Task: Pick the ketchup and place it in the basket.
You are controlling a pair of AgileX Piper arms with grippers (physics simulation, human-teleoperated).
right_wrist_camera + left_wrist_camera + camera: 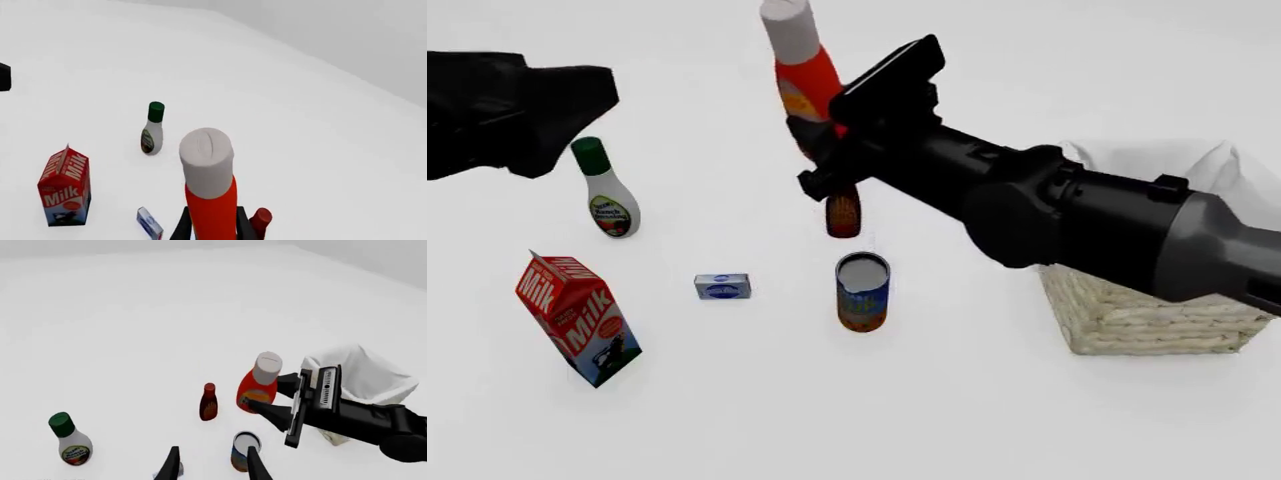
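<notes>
Ketchup bottle (805,72) sits at the upper middle of the front view, upright, and the right gripper (212,226) has it: fingers hug the red body on both sides, low down, pinching it below the label so the white-grey cap (207,161) stands free above. Whether the base is off the table I cannot tell; the arm hides it. The basket (1148,315) waits at the right edge of the front view, lower than the bottle, white lining folded over the rim, partly behind the right arm, so I'd judge the carry across is what's left. Just below the ketchup stands the slim dark-red bottle (843,212), close to the grasp; a swing could clip it. Below that a can (862,291); a small blue box (722,286) beside it. Green-capped white bottle (606,195) and milk carton (577,317) stand at the left. Left gripper (210,465) hangs at the upper left of the front view, fingers spread, holding nothing
</notes>
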